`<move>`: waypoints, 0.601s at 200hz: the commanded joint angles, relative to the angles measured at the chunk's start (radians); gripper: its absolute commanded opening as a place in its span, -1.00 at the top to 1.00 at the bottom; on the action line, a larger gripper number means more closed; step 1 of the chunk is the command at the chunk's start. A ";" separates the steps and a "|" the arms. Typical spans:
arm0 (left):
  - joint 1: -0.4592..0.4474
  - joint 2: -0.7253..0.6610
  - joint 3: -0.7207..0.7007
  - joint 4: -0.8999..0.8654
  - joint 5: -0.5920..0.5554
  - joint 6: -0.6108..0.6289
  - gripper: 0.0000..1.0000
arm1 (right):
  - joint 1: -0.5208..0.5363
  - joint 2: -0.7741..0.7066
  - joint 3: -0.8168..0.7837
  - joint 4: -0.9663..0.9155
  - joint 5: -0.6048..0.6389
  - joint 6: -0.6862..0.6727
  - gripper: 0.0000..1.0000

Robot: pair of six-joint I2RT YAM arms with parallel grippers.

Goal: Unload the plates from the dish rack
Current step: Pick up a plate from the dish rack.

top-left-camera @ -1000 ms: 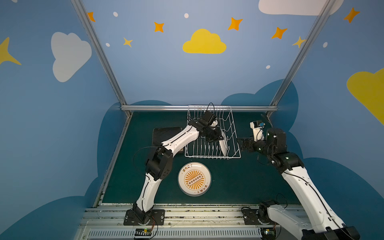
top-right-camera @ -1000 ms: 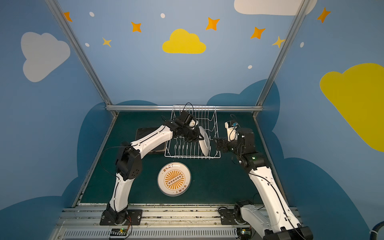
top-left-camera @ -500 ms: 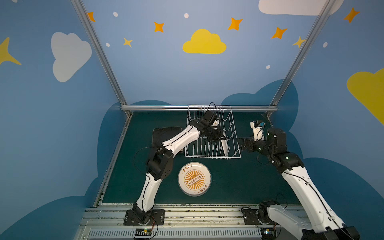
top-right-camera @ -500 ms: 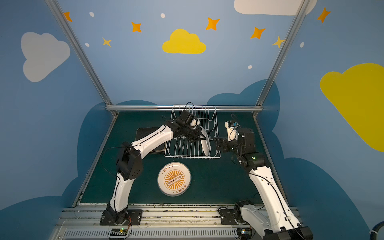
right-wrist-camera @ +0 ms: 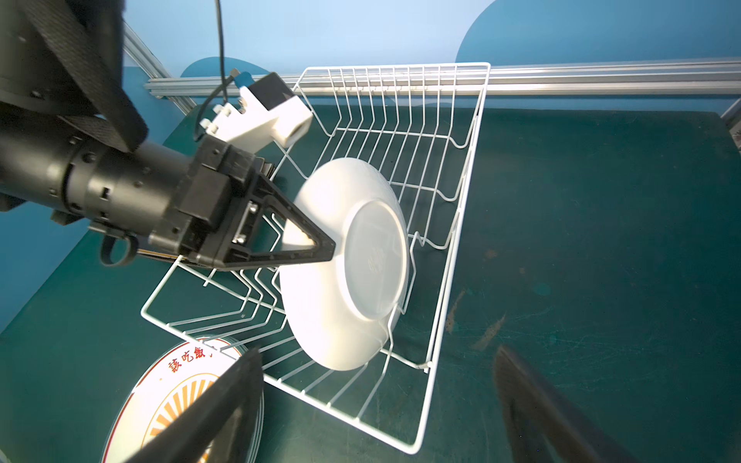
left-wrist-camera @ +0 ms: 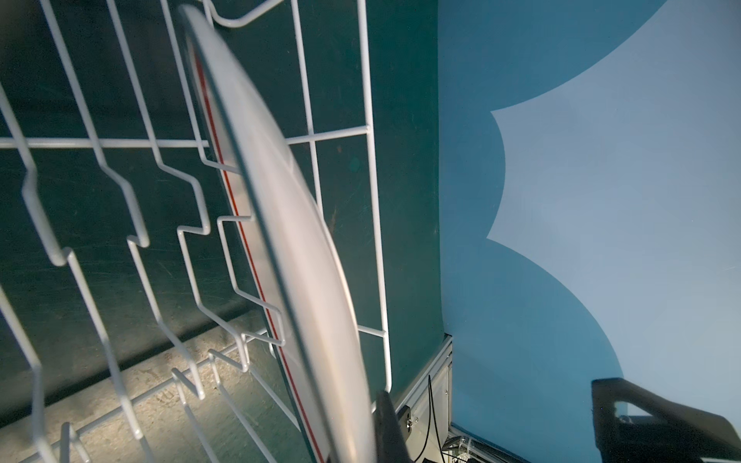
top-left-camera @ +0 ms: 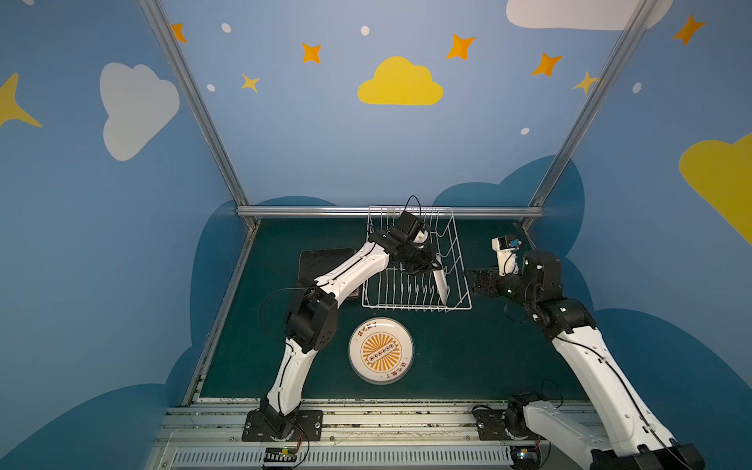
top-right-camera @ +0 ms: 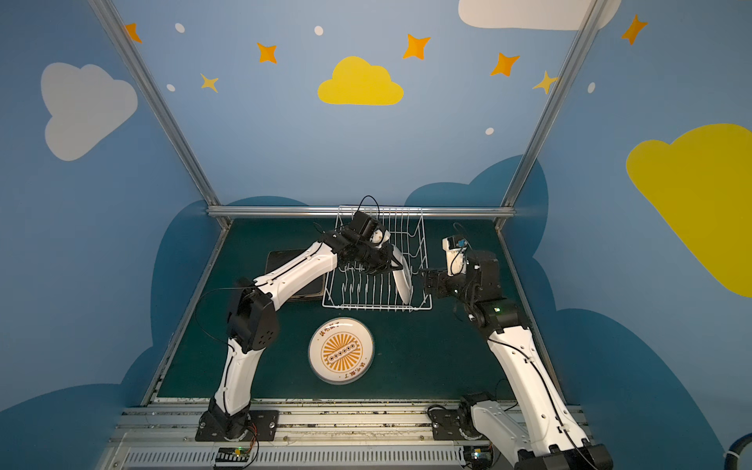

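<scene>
While dark square plates [top-left-camera: 321, 262] lie flat just left of the dish rack [top-left-camera: 390, 291] and a sunburst plate [top-left-camera: 381, 350] lies face up just in front of it, the left gripper [top-left-camera: 433, 266] reaches in over the rack's tines from the left. Its jaws are pinched tight on the rim of a white plate [top-left-camera: 441, 285]. In the right wrist view one finger [right-wrist-camera: 320, 250] presses on the plate's underside and the other is hidden behind the plate. The white plate sits inside the rack's right end, toward the front corner, reaching down from the gripper's tips. It stands on edge, somewhat tilted, its disc running from the rack's back toward its front. Its bare underside faces the rack's right wall. Its face, edged with a thin red line, faces the tines. Just outside that right wall, the right gripper [top-right-camera: 424, 281] points at the underside, jaws spread wide, holding nothing.
</scene>
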 commanded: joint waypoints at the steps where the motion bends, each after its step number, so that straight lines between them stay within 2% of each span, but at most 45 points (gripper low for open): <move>1: 0.003 -0.068 0.042 0.001 0.058 -0.029 0.93 | -0.006 0.015 0.066 -0.047 0.016 0.025 -0.80; 55: 0.006 -0.108 0.075 -0.012 0.077 -0.003 0.93 | -0.017 0.019 0.083 -0.060 0.023 0.062 -0.83; 120: 0.018 -0.175 0.066 -0.016 0.085 0.083 0.93 | -0.032 0.018 0.085 -0.049 0.016 0.100 -0.83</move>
